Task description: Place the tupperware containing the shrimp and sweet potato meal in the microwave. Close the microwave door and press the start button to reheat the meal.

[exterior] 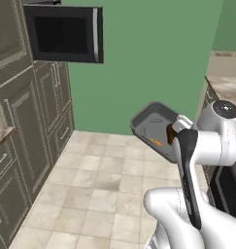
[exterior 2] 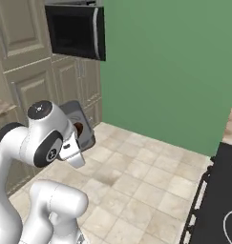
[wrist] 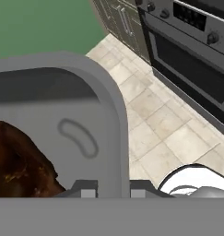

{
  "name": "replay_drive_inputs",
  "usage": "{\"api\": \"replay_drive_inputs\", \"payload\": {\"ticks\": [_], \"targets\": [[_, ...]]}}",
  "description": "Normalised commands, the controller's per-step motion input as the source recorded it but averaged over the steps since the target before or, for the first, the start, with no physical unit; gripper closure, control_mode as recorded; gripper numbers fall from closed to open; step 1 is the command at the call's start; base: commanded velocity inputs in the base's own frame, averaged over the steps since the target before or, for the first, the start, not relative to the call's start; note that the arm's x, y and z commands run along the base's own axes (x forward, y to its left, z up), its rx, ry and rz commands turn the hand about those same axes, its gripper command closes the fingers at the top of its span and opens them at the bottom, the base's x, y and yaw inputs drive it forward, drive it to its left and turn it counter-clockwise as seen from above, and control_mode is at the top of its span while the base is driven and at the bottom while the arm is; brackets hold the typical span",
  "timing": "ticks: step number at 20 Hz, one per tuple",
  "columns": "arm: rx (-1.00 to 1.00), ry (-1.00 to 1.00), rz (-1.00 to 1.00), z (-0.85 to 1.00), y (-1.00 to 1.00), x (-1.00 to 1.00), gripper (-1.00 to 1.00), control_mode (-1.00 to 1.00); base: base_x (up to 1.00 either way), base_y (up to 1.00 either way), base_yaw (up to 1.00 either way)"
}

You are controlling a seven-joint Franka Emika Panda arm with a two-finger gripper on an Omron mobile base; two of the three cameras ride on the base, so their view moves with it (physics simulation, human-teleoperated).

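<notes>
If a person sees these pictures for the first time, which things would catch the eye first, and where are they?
First, the grey tupperware held in the air above the tiled floor, tilted, with the gripper clamped on its rim; a brown lump of food lies inside. Next, the microwave door, standing open high up at the left, beside the beige cabinets. Behind everything is a plain green wall.
</notes>
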Motion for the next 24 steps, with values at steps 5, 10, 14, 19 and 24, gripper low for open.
{"api": "replay_drive_inputs", "payload": {"ticks": [5, 10, 14, 19, 24], "targets": [[0.0, 0.0, 0.0, 0.0, 0.0, 0.0, 1.0, 1.0, 1.0, 0.01, -0.31], [0.0, 0.0, 0.0, 0.0, 0.0, 0.0, 1.0, 1.0, 0.94, 0.03, -0.1], [0.0, 0.0, 0.0, 0.0, 0.0, 0.0, 1.0, 1.0, 0.8, -0.04, 0.07], [0.0, 0.0, 0.0, 0.0, 0.0, 0.0, 1.0, 1.0, 0.75, -0.07, 0.22], [0.0, 0.0, 0.0, 0.0, 0.0, 0.0, 1.0, 1.0, 0.75, 0.0, 0.27]]}}
